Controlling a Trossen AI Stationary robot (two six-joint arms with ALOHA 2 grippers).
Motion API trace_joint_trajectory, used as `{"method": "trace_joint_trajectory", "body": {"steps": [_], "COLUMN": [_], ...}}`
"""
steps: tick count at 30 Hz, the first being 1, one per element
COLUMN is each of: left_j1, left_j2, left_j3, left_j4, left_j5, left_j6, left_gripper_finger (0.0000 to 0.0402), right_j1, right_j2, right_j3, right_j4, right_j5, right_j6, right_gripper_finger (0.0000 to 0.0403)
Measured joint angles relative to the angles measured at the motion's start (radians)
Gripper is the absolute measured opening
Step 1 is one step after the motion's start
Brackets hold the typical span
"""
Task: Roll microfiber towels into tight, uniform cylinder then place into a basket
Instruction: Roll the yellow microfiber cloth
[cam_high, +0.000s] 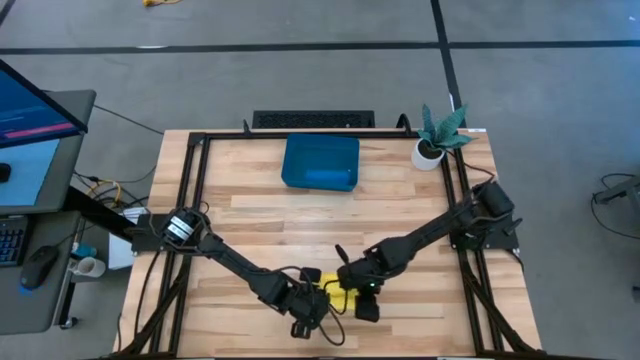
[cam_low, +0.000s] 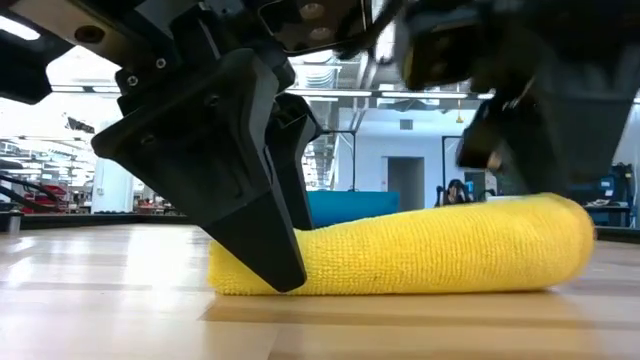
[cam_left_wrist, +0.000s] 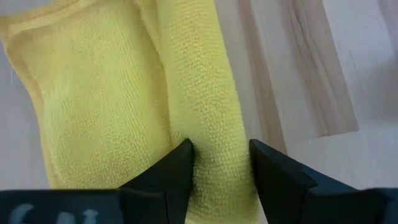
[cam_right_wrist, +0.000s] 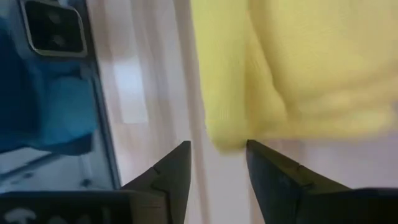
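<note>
1. Left jaws (cam_left_wrist: 219, 168) straddle the rolled edge of the yellow towel (cam_left_wrist: 124, 106), fingers snug on either side of the roll: they are gripping it, pinned low against the wooden surface (cam_high: 400, 200).
2. Right jaws (cam_right_wrist: 216, 167) stand parted with nothing between them; the yellow towel's end lies just beyond their tips, not touching.
3. Between the two sets of jaws the towel sits only partly rolled, a wide part still unrolled beside the roll, flat on the surface, thicker toward one end in the low view.
4. Well beyond both jaws, at the far side, the basket (cam_high: 320, 163) waits empty.
5. My read: the rolling is still under way and the lift is yet to come.
6. Next move calls for the right jaws to go on working the towel on the surface, with no lift yet.
</note>
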Motion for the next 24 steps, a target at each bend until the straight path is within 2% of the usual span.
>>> {"method": "trace_joint_trajectory", "body": {"steps": [4,7,12,16,19,24], "left_j1": [0.005,0.007,0.007,0.012,0.016,0.019], "left_j2": [0.0,0.0,0.0,0.0,0.0,0.0], "left_j3": [-0.001,-0.002,-0.002,-0.002,-0.002,-0.002], "left_j4": [0.003,0.005,0.01,0.009,0.009,0.009], "left_j5": [0.009,0.022,0.024,0.03,0.041,0.062], "left_j6": [-0.015,-0.018,-0.017,-0.014,-0.014,-0.014], "left_gripper_finger": [0.015,0.015,0.015,0.015,0.015,0.0151], "right_j1": [0.053,0.128,0.266,0.33,0.352,0.345], "right_j2": [-0.078,-0.109,-0.091,-0.044,-0.012,0.047], "right_j3": [0.0,0.002,0.003,0.002,0.003,0.002], "right_j4": [-0.089,-0.087,0.02,0.093,0.138,0.164], "right_j5": [0.137,0.289,0.598,0.754,0.831,0.835], "right_j6": [-0.037,-0.072,-0.155,-0.236,-0.268,-0.323], "right_gripper_finger": [0.0172,0.017,0.0169,0.0171,0.0171,0.0169]}}
